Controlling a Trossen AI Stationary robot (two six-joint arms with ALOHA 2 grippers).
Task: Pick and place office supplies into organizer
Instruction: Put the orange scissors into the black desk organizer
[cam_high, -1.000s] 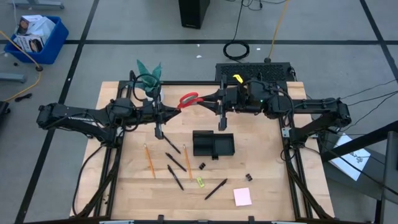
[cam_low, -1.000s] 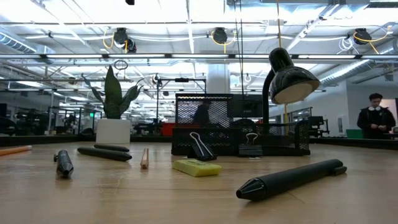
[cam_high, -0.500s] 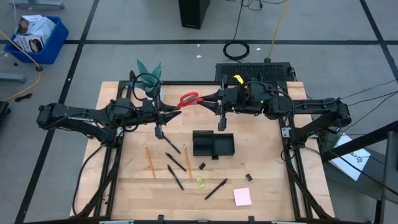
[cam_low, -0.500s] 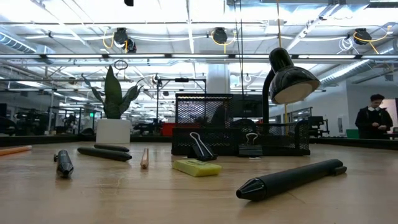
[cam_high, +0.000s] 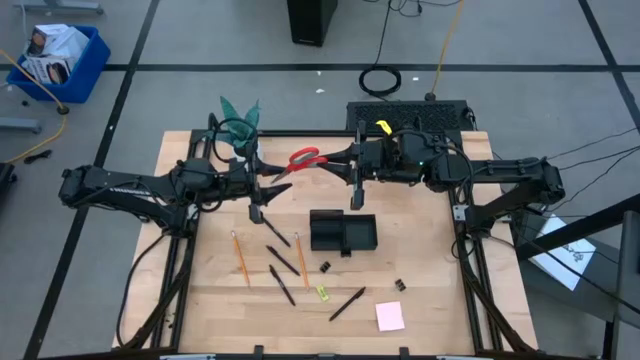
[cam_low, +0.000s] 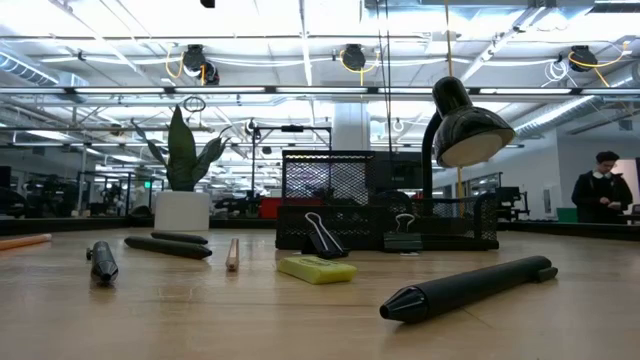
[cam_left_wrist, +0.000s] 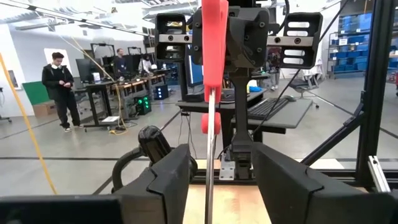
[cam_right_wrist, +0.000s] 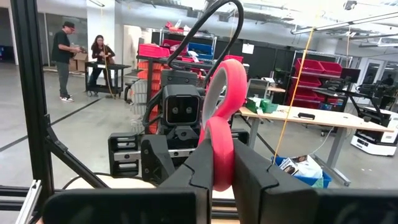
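Observation:
Red-handled scissors (cam_high: 300, 160) hang in the air over the table's far middle, between my two grippers. My right gripper (cam_high: 326, 160) is shut on their red handle. My left gripper (cam_high: 271, 180) is open; its fingers stand on either side of the thin blades (cam_left_wrist: 210, 162) without touching them. The black organizer (cam_high: 343, 232) sits mid-table. Orange pencils (cam_high: 240, 258), black pens (cam_high: 283, 262), black clips (cam_high: 325, 267), a yellow-green piece (cam_high: 322, 292) and a pink pad (cam_high: 390, 316) lie flat on the wood. My right gripper pinches the lower red handle loop (cam_right_wrist: 217, 146) between its two fingers, coming in level from the table's right side. The scissors are lifted clear of the table, with the blades reaching roughly level toward my left gripper.
A green plant (cam_high: 238, 118) in a white pot stands at the far left, close behind my left arm. A black lamp (cam_low: 462, 125) shows in the low view beside the organizer (cam_low: 385, 225). People stand in the room beyond the table.
My left gripper has opened and let go of the scissors' blades, without moving away. The scissors stay where they were, held by my right gripper alone.

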